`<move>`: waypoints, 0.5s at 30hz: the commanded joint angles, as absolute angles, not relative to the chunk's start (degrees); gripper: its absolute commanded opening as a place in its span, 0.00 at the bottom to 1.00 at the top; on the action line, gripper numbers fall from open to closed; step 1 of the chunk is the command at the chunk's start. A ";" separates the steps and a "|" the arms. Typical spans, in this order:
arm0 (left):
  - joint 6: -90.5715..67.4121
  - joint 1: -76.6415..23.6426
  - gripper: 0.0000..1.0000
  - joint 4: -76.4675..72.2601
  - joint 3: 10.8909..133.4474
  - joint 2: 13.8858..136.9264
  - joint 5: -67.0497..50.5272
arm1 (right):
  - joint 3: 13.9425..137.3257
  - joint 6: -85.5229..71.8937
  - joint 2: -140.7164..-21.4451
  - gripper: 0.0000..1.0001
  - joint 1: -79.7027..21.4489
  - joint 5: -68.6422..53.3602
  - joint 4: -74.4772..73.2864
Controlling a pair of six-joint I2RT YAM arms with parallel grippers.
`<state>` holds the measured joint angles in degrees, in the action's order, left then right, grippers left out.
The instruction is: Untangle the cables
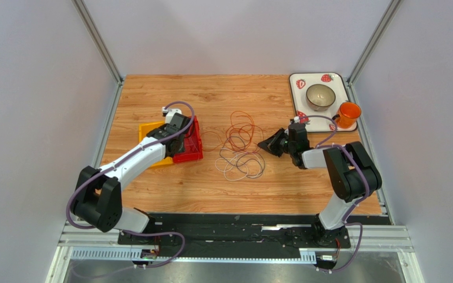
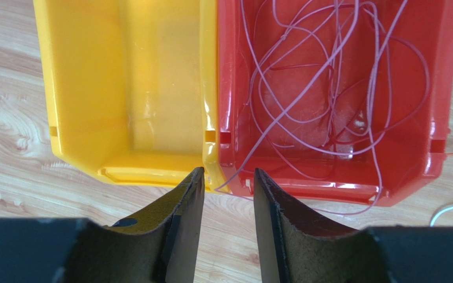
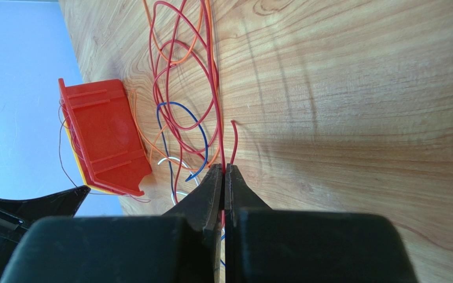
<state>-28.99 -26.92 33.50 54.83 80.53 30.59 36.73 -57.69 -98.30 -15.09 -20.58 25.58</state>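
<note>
My right gripper (image 3: 224, 171) is pinched tight on a red cable (image 3: 218, 130), right at its tips. That cable runs into the pile of cables (image 1: 242, 144) in the middle of the table (image 1: 170, 188). The pile is red, orange, blue and white loops, all lying over each other. If I pull hard now, I think the loops can pull tight into a knot. The whole pile may also slide along with the one I hold. The grip is only at the very tips, so the thin cable can slip out too.

My left gripper (image 2: 227, 172) is about a third open with nothing clearly in it. It hangs just over the near edge of the red bin (image 2: 441, 118), which sits beside the yellow bin (image 2: 46, 88). More thin cables (image 2: 305, 93) lie in the red bin. One loop hangs over the near wall, right by the gap between the fingers. I cannot tell if it touches them. If the fingers close there, they may catch that loop and drag cables back out. They may also bump the bin and push it.
</note>
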 commanded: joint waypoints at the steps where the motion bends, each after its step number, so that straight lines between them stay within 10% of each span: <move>1: -28.21 -26.54 0.38 31.64 56.87 80.68 32.34 | 38.41 -58.54 -99.14 0.00 -14.68 -21.09 27.95; 6: -27.77 -26.54 0.01 31.55 58.18 81.47 32.87 | 38.41 -58.62 -99.32 0.00 -14.50 -21.36 27.86; 15: -26.55 -26.54 0.00 33.92 66.44 82.43 31.81 | 38.67 -58.80 -99.75 0.00 -14.50 -21.71 27.95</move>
<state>-27.81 -26.85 33.63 61.25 81.65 31.55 36.82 -57.80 -99.26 -14.79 -20.93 25.61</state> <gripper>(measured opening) 0.007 0.011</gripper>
